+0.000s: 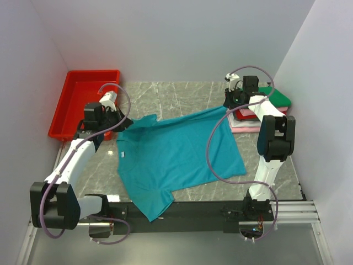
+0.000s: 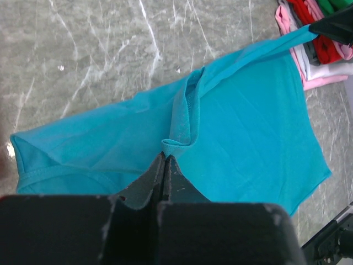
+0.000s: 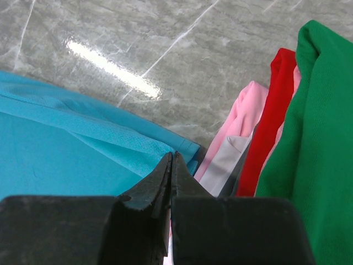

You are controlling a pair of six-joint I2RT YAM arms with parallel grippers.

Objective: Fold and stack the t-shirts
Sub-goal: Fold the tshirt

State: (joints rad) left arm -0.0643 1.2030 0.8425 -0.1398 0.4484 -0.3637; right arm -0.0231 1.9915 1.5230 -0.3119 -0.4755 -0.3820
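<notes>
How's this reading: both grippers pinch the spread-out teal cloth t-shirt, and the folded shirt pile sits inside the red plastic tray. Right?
Not inside the red plastic tray: the top external view shows the folded shirt pile on the grey marbled table, far right. The rest holds.

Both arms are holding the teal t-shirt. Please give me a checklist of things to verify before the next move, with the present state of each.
1. Left hand shut on the teal t-shirt: ok.
2. Right hand shut on its far corner: ok.
3. Cloth between the hands flat: not ok, a raised fold runs from the left hand.
4. Near sleeve off the black rail: not ok, it lies across it.
5. Right hand free of the folded stack: cannot tell, the stack is right beside it.
</notes>
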